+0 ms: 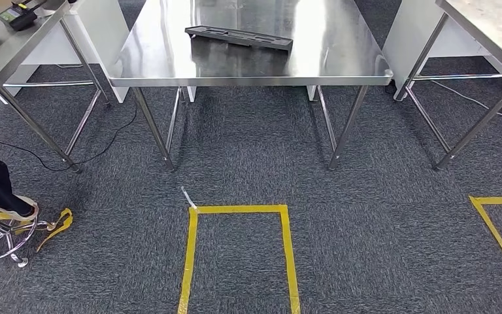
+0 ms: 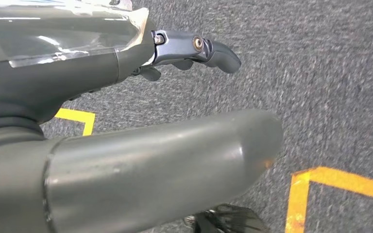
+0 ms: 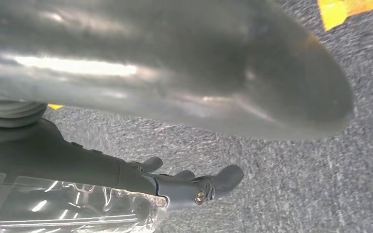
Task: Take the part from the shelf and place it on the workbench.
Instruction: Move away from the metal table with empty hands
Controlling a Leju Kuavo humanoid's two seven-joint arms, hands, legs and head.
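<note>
Part (image 1: 238, 37) lay flat on the steel surface (image 1: 340, 62); left hand (image 2: 126, 97) and right hand (image 3: 141, 121) hung empty, fingers apart.

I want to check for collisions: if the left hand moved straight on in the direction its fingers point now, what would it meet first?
Probably the grey carpet: nothing else shows beyond the left hand, though depth is unclear.

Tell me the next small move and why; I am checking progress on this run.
Probably turn away to find the shelf. The long dark grey moulded plastic part already lies on the shiny steel workbench, and both the left hand and right hand hang over carpet holding nothing.
</note>
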